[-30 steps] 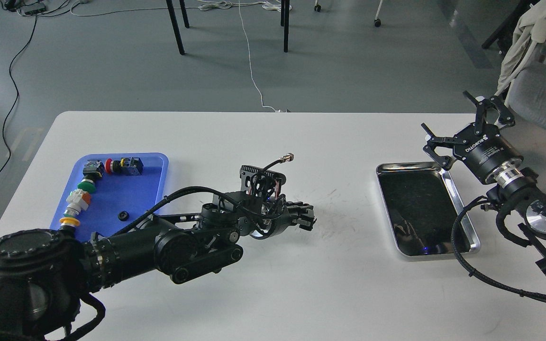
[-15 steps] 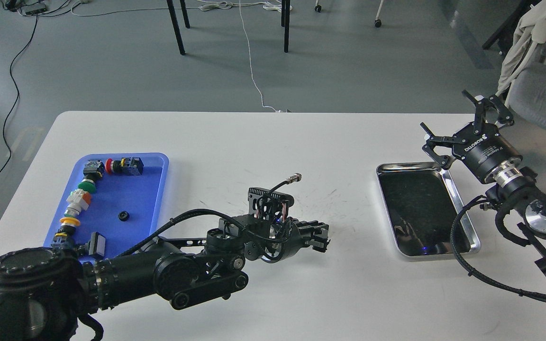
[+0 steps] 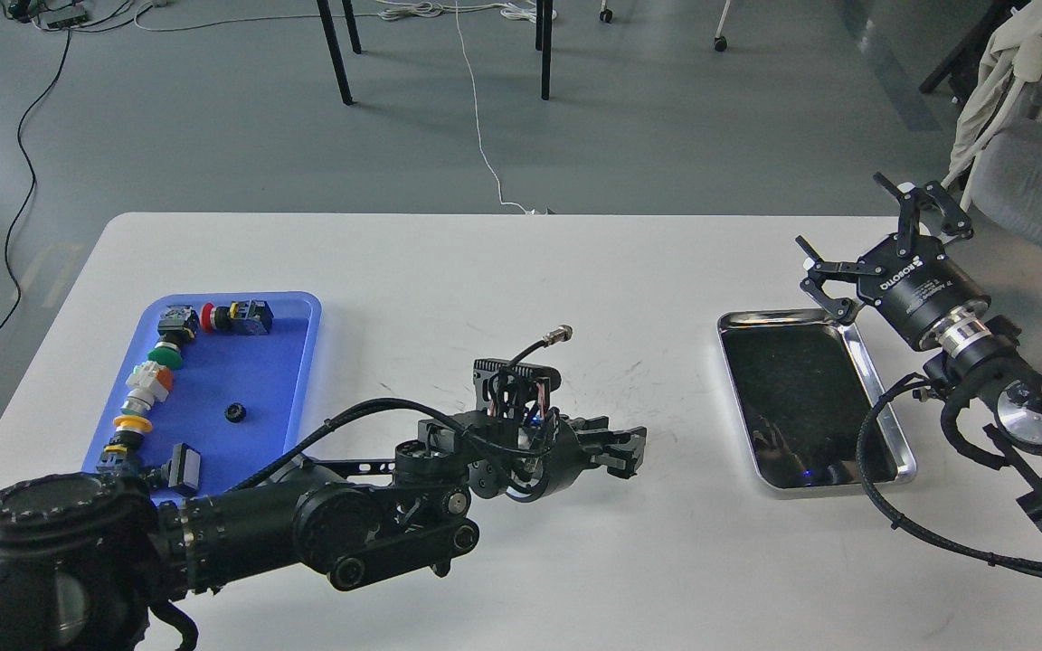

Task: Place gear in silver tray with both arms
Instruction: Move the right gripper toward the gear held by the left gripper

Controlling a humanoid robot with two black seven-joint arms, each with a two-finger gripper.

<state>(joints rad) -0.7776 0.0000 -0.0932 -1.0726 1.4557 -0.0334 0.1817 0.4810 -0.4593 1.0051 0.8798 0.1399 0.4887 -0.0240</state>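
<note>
silver tray (image 3: 883, 398): right side of white table (image 3: 503, 271), shiny raised rim, rounded corners, dark mirror bottom
left gripper (image 3: 634, 449): mid-table, jaws slightly apart, nothing seen between
right gripper (image 3: 865, 244): beside tray's far-right corner, jaws wide apart

**Your robot's arms, as built**

Your left arm (image 3: 241, 520) is matte black throughout; a broad round joint cap with a ring of small screws sits at its base; a black belt housing with round pulleys runs along the forearm; thin black cables loop over the wrist, where a ribbed black bracket carries red wiring and a silver-tipped connector; its left claw (image 3: 620, 449) is black and blocky. Your right arm (image 3: 982, 362) shows a silver wrist ring, a shiny disc with a green light, white ROBOTIQ lettering and a corrugated black hose; the right claw (image 3: 874, 244) has slim black linkage fingers.
</note>
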